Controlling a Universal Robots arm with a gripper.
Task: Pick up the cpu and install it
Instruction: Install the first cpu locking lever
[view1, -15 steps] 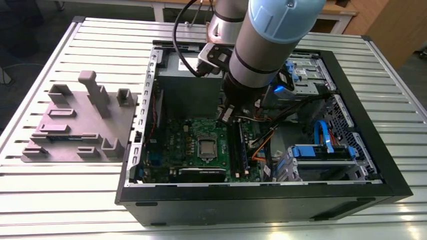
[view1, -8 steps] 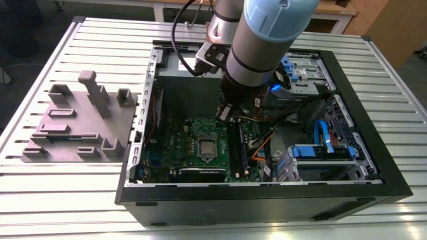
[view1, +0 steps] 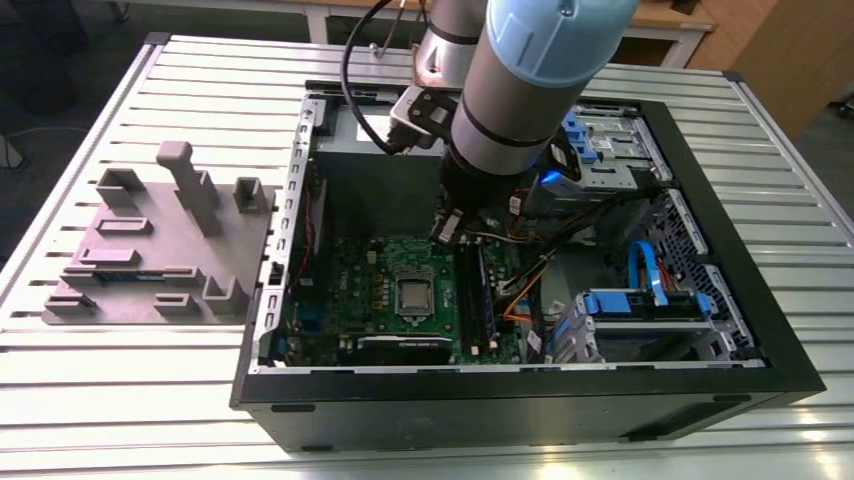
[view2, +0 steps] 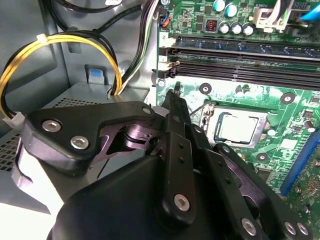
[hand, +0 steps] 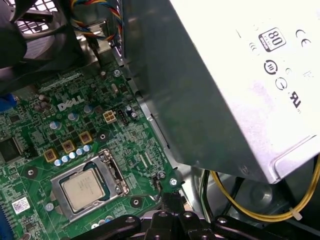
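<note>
— Slatted metal surface (view1: 134, 400) carries the open computer case (view1: 534, 420), as we see it.
— And the hand (view2: 175, 95)?
— We see its fingers (view2: 176, 117) closed together. The tip is low over the green motherboard (hand: 30, 135), between the socket (hand: 114, 176) and the grey power supply (hand: 225, 90). We cannot tell if it touches.
— The cpu (hand: 82, 190)?
— We find it lying in the socket, near the hand but apart from it.
— And the arm (view1: 507, 120)?
— It reaches steeply down into the case from the far side.

I see the cpu (hand: 82, 190) with a shiny silver-grey top set against the green motherboard (hand: 30, 125), which is speckled with yellow squares and blue dots. The power supply (hand: 215, 100) is plain grey with a white label, the cables (view2: 75, 37) are yellow, and my arm (view1: 514, 110) is grey with a pale blue cap
</note>
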